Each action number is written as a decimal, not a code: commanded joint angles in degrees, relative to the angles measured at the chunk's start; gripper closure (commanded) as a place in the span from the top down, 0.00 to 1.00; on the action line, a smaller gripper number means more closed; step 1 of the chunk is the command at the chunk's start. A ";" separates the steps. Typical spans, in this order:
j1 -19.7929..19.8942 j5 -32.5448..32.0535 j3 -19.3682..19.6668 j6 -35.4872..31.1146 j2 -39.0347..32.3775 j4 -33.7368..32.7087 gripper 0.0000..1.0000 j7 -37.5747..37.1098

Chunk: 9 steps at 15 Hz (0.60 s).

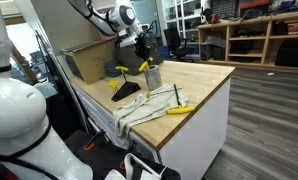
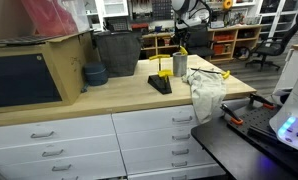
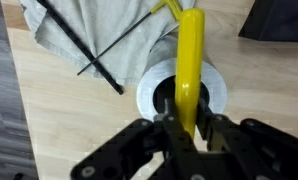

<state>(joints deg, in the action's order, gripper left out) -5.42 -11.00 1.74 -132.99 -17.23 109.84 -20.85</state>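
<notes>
The yellow-handled tool (image 3: 191,70) stands nearly upright with its lower end inside the metal cup (image 3: 149,95), which sits on the wooden worktop (image 3: 59,120) right at the edge of a crumpled grey cloth (image 3: 89,30). In the wrist view the gripper (image 3: 189,125) is directly above the cup, and its fingers (image 3: 167,135) stand narrow, one on each side of the yellow handle and, as far as can be told, pressed against it. A thin black rod (image 3: 84,45) lies across the cloth just beside the cup. In an exterior view a second yellow tool (image 1: 179,109) lies on the cloth nearer the worktop's edge, and a black stand (image 1: 124,90) is on the cup's other side. The step in hand looks like the grip on the handle at the cup's mouth. Any next move with the tool calls for a straight vertical path, the handle kept clear of the rim, so that the light cup neither tips nor drags on the cloth
</notes>
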 commanded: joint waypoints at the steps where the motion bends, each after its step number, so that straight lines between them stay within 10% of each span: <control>1: -1.00 -1.18 0.50 1.18 0.33 -0.16 0.49 -1.92; 9: -1.48 -0.86 0.40 0.94 0.66 1.05 1.00 -3.43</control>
<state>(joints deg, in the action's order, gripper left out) -6.27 -11.05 1.74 -132.99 -17.24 110.32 -22.92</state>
